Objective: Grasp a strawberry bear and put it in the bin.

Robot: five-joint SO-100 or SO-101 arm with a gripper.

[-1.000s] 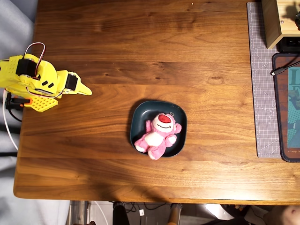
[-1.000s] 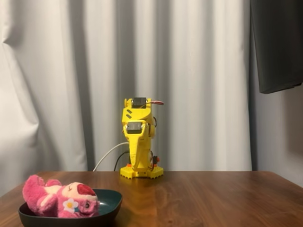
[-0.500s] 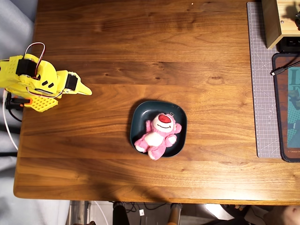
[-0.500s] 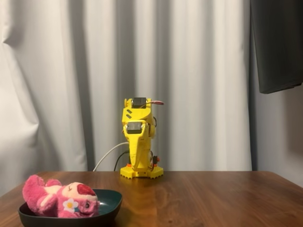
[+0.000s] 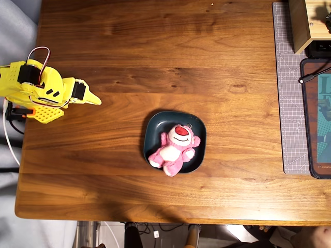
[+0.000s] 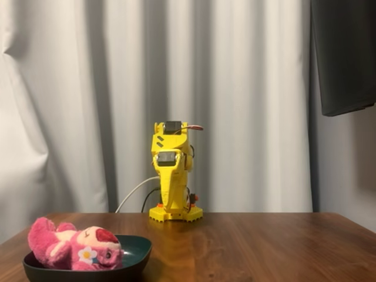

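The pink strawberry bear [image 5: 175, 146] lies on its back inside the dark teal bin [image 5: 155, 124], one foot over the lower-left rim. From the fixed view, the bear [image 6: 73, 248] rests in the bin [image 6: 138, 249] at the near left. My yellow arm is folded at the table's left edge in the overhead view. Its gripper [image 5: 93, 99] is shut on nothing, well left of the bin and apart from it. The gripper [image 6: 171, 200] hangs down by the base at the table's far side in the fixed view.
A grey cutting mat [image 5: 289, 93] runs along the table's right side, with a wooden box [image 5: 305, 23], a dark pad [image 5: 316, 119] and a cable [image 5: 310, 76] on it. A white curtain [image 6: 252, 106] hangs behind the arm.
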